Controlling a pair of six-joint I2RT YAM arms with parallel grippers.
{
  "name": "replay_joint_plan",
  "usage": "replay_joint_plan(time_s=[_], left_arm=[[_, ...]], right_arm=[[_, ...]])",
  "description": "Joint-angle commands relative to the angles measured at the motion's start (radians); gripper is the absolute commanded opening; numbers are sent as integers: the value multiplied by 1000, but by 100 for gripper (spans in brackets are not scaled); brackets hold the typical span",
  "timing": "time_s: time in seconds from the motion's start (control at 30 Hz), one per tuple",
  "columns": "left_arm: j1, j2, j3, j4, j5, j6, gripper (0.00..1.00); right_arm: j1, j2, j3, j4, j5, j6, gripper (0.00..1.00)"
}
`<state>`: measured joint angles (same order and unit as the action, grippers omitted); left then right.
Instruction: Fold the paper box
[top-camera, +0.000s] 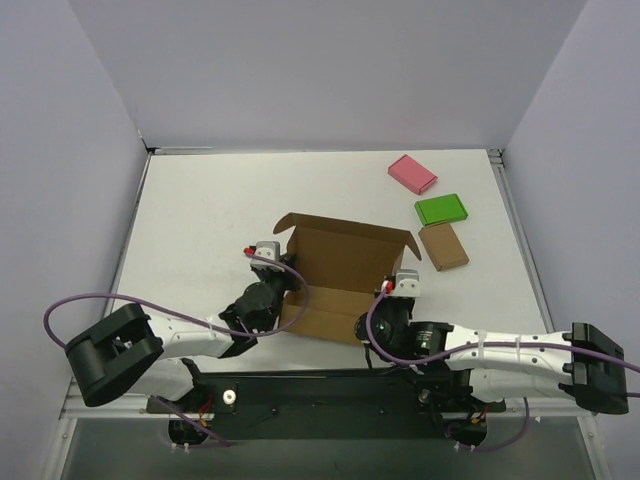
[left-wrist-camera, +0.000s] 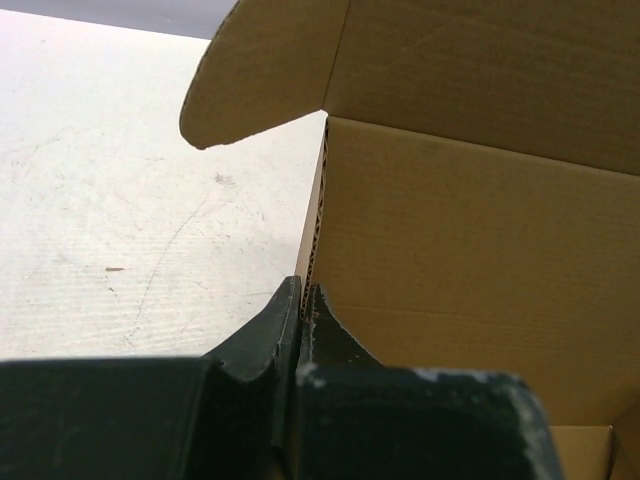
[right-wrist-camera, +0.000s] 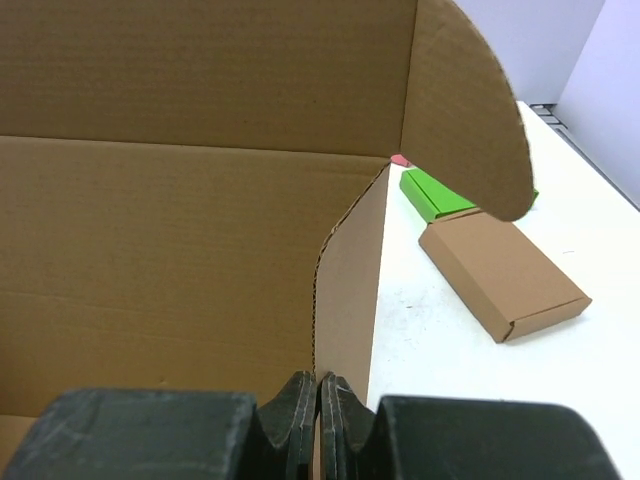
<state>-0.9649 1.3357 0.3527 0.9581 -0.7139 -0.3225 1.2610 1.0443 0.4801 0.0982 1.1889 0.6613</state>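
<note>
The paper box (top-camera: 340, 262) stands partly folded in the middle of the table, with its back wall and both side walls raised and its lid flap upright. My left gripper (top-camera: 291, 284) is shut on the box's left side wall. In the left wrist view the corrugated edge of the box (left-wrist-camera: 470, 230) runs up from between the closed fingers of this gripper (left-wrist-camera: 303, 296). My right gripper (top-camera: 391, 294) is shut on the right side wall. The right wrist view shows that thin wall of the box (right-wrist-camera: 350, 290) rising from the pinched gripper (right-wrist-camera: 321, 386).
Right of the box lie three flat blocks: a pink block (top-camera: 412, 173) farthest back, a green block (top-camera: 441, 209) and a small brown block (top-camera: 443, 246). The green block (right-wrist-camera: 436, 194) and the brown block (right-wrist-camera: 503, 274) also show past the box's rounded flap. Grey walls enclose the white table (top-camera: 200, 220).
</note>
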Motion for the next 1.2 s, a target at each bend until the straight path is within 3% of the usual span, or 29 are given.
replay_joint_plan(time_s=[0.0,0.13,0.37,0.4,0.57,0.7,0.83,1.03,1.17], left_arm=[[-69,25,-41,-79,54,-81,0],[-97,16,-37,-87,39,-69,0],[-132,-29,-54,-99,-12,-50,0],[-141,-35,-58,-99,-18,-49,0],[-169,-44,-95,-70,-67,-44,0],[-190,-52,-103,-53,-104,-21,0],[-198,-66,-104,-42,-124,0,0],[-199,-101,-113,-39,-134,23,0],[-201,-144,-118,-51,-148,31,0]], right_arm=[[75,-24,26,-143,14,179,2],[101,-47,54,-205,17,216,9],[170,-156,103,-362,-8,250,49],[179,-170,106,-377,-20,250,59],[213,-242,143,-515,-101,277,73],[230,-254,192,-644,-117,348,74],[230,-270,189,-664,-98,334,72],[215,-241,143,-664,-38,366,47],[215,-195,126,-657,-26,425,22]])
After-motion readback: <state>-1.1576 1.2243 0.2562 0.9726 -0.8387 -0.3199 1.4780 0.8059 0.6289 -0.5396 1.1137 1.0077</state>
